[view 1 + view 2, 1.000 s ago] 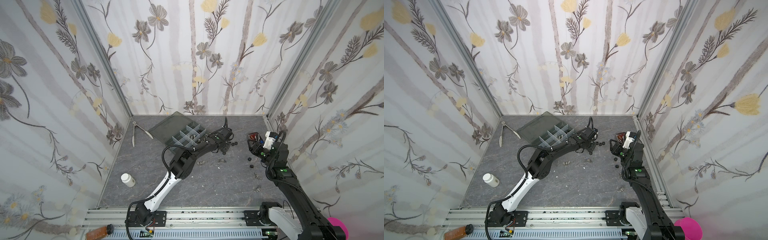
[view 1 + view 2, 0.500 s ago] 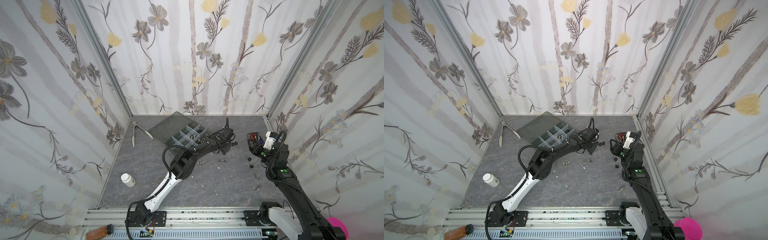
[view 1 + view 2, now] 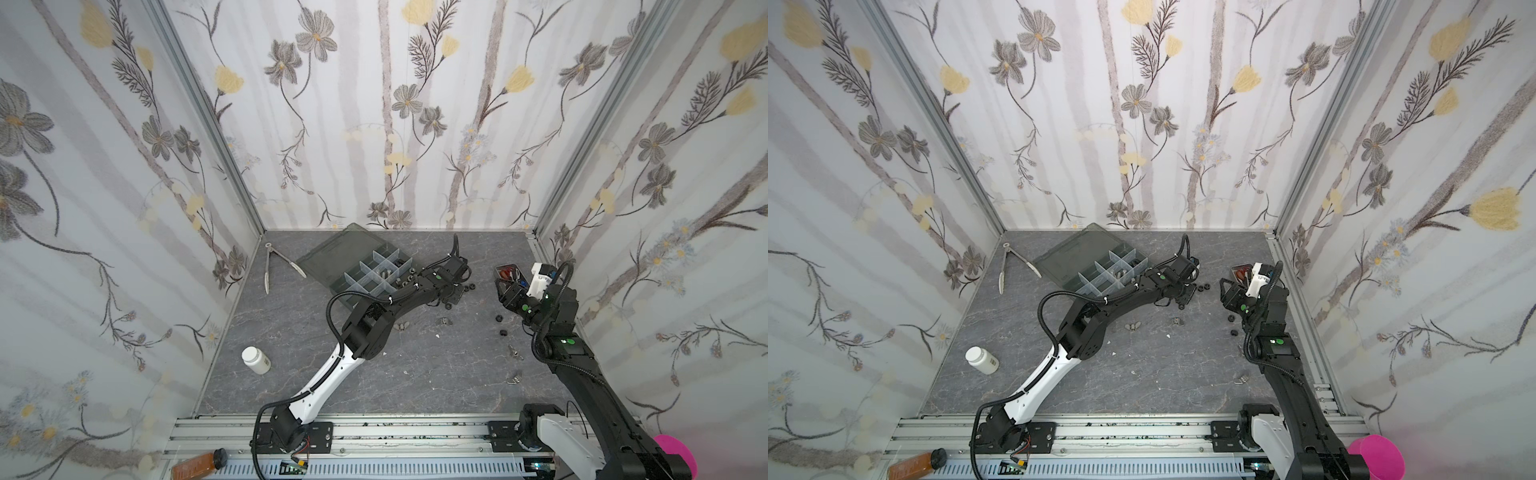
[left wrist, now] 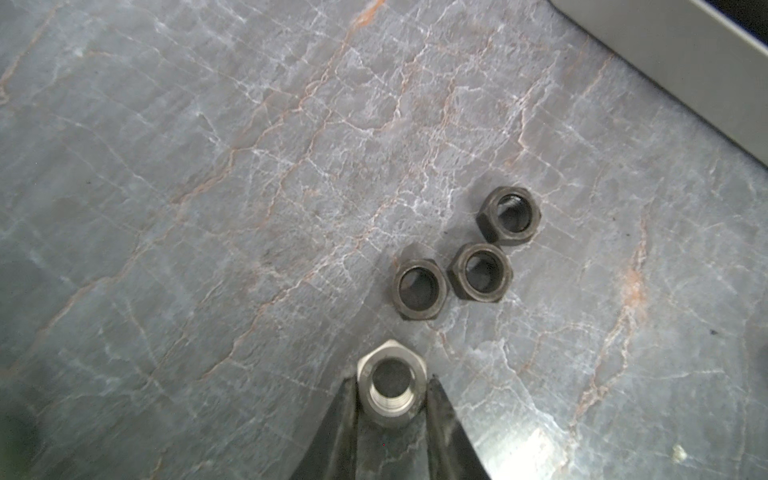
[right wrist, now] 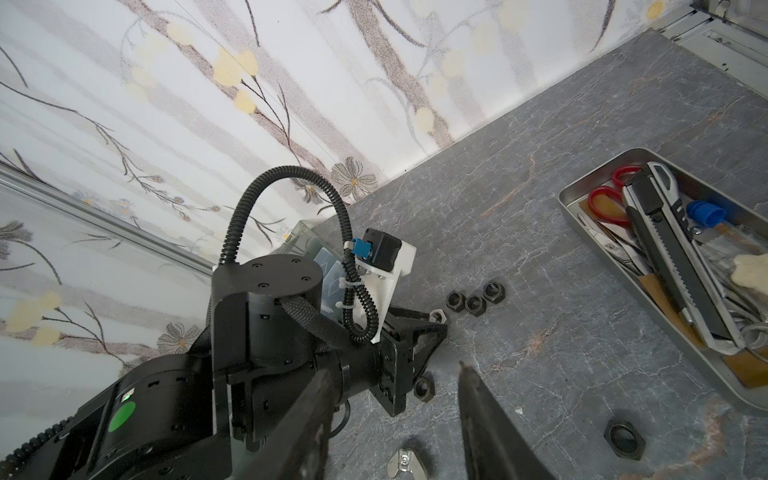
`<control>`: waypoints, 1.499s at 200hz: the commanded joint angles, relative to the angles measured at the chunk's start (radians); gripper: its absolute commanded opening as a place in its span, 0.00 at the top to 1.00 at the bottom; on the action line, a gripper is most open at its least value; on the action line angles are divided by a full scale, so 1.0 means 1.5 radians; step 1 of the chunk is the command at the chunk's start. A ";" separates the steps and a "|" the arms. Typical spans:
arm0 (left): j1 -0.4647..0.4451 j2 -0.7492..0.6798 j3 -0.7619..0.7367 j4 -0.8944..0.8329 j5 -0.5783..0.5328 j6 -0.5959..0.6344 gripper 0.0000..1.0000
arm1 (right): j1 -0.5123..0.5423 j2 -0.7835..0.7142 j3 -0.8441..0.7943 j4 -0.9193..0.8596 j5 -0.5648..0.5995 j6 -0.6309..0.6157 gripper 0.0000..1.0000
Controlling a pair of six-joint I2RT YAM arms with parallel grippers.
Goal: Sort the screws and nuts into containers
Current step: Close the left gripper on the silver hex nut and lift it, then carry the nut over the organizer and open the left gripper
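Now | left end effector low, pinching silver nut | right end effector (raised) agape

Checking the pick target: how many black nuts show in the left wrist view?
3 black nuts beside the silver nut: two side by side, one further out. More may lie outside this view.

My left hand has a silver nut pinched between its two dark fingers, one against each side, its threaded hole facing the camera. Just past it, three black nuts lie flat in a close cluster on the grey veined surface. A pale strip crosses one corner.
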State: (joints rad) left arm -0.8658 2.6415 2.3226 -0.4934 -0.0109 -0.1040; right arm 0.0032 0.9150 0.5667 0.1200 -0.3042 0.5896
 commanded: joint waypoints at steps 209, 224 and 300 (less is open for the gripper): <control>0.046 -0.244 -0.248 0.070 -0.055 -0.015 0.81 | 0.023 0.040 0.027 0.032 -0.074 0.032 0.46; 0.053 -0.271 -0.291 0.087 -0.057 -0.018 0.81 | 0.033 0.051 0.029 0.036 -0.073 0.038 0.46; 0.114 -0.374 -0.465 0.157 -0.061 -0.044 0.81 | 0.108 0.113 0.069 0.044 -0.044 0.046 0.46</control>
State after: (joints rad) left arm -0.7231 2.1162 1.6703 -0.3283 -0.0933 -0.1398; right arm 0.1413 1.0622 0.6479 0.1471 -0.3882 0.6460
